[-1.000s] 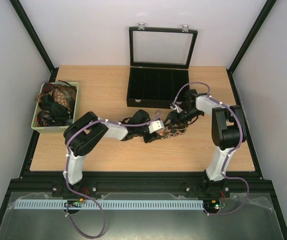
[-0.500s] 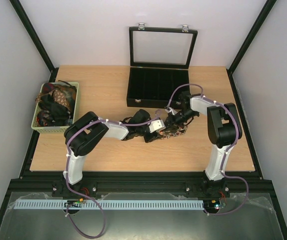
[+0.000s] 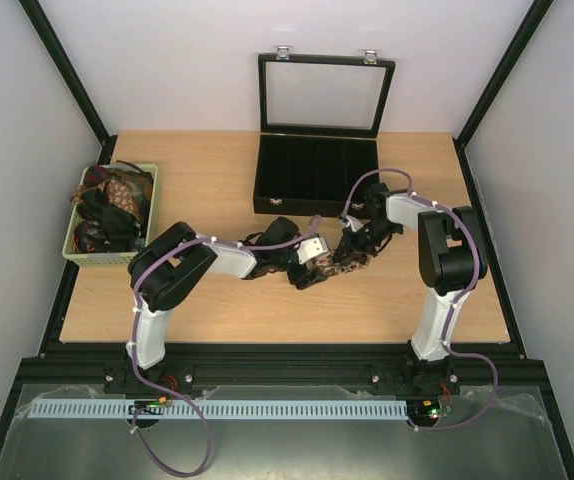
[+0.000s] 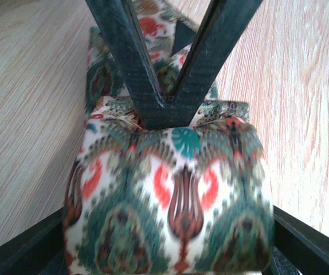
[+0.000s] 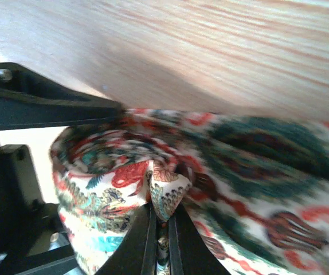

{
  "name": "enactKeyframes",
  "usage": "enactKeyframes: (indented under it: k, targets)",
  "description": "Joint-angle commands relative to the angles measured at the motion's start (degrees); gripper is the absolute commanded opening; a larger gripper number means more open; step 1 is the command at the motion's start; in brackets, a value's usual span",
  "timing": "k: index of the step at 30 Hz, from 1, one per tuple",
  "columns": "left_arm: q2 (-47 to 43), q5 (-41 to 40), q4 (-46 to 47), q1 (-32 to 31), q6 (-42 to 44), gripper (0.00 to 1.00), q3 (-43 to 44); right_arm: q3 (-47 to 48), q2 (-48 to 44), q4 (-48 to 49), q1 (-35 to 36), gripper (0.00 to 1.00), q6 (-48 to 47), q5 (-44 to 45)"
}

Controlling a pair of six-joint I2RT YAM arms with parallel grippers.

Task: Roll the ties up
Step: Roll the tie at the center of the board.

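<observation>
One of the ties (image 3: 333,262), white with a teal, red and brown print, lies partly rolled at the table's middle. The roll (image 4: 170,200) fills the left wrist view. My left gripper (image 4: 169,229) stands open with a finger on each side of the roll. My right gripper (image 5: 163,215) is shut on a fold of the tie (image 5: 167,192) at the roll's centre. Its two dark fingers (image 4: 138,74) show as a V above the roll. From above, the left gripper (image 3: 312,268) and right gripper (image 3: 352,248) meet at the tie.
A green basket (image 3: 107,258) at the left edge holds several more ties (image 3: 112,205). A black compartmented case (image 3: 315,170) stands at the back with its glass lid (image 3: 325,95) upright. Bare wood lies in front and to the right.
My right gripper has shut on the tie's inner fold. My left gripper has opened wide around the roll. Both arms stayed at the table's middle.
</observation>
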Motion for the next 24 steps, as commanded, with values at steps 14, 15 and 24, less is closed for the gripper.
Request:
enactKeyframes:
  k: [14, 15, 24]
  targets:
    - [5.13, 3.2, 16.21, -1.3, -3.76, 0.84, -0.22, -3.01, 6.77, 5.38, 0.74, 0.01, 1.23, 17.86]
    - [5.95, 3.18, 16.36, -1.44, -3.45, 0.83, 0.69, -2.94, 6.85, 5.27, 0.73, 0.01, 1.22, 17.85]
    - [10.15, 2.77, 11.13, -1.74, -1.66, 0.52, 5.42, -2.11, 7.42, 4.26, 0.7, 0.01, 1.04, 17.9]
